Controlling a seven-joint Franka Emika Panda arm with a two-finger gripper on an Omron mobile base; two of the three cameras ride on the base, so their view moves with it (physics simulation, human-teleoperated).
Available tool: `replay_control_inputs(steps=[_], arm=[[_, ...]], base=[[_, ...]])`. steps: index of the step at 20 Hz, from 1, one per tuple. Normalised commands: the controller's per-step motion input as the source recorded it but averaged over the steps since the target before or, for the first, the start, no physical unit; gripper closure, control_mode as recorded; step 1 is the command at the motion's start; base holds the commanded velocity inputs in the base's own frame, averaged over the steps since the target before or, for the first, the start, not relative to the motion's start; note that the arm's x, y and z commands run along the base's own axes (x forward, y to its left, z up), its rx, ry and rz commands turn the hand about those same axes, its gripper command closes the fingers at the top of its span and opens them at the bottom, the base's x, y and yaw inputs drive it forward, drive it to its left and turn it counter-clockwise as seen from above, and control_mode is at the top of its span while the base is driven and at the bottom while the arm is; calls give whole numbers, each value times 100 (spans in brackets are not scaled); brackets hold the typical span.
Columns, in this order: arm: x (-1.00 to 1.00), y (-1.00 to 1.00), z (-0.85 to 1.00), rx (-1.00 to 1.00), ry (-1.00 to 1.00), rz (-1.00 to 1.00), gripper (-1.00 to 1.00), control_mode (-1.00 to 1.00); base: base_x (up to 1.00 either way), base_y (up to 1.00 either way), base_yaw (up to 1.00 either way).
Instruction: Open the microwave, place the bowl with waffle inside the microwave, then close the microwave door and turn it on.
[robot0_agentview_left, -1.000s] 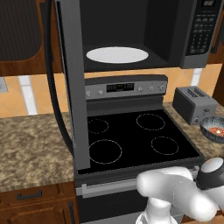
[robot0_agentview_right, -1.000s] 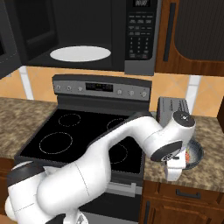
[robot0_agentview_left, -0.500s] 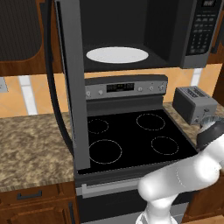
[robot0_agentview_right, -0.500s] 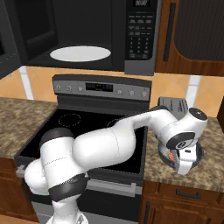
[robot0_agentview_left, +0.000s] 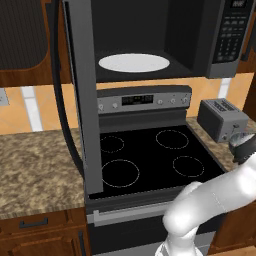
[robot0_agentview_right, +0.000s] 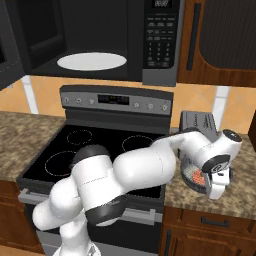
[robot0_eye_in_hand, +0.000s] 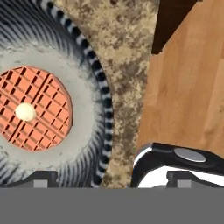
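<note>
While tool gapes wide, bowl rim sits between tips.

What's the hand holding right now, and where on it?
Nothing. The hand is open over the bowl, one fingertip on each side of its rim, not closed on it. The waffle lies inside.

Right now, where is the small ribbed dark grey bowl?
The ribbed dark grey bowl sits on the speckled countertop right of the stove, under the gripper.
</note>
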Motion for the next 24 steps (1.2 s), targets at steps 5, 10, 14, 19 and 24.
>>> replay_control_inputs(steps=[5, 10, 14, 19, 24], arm=[[32, -35, -32, 5, 1, 0, -100, -100], [22, -10, -27, 0, 1, 0, -100, -100], [0, 0, -39, 0, 0, 0, -100, -100], [0, 1, -49, -1, 1, 0, -100, -100], [0, 26, -28, -3, 0, -3, -100, -100]], base=[[0, 0, 0], [0, 0, 0], [0, 0, 0], [0, 0, 0], [0, 0, 0]])
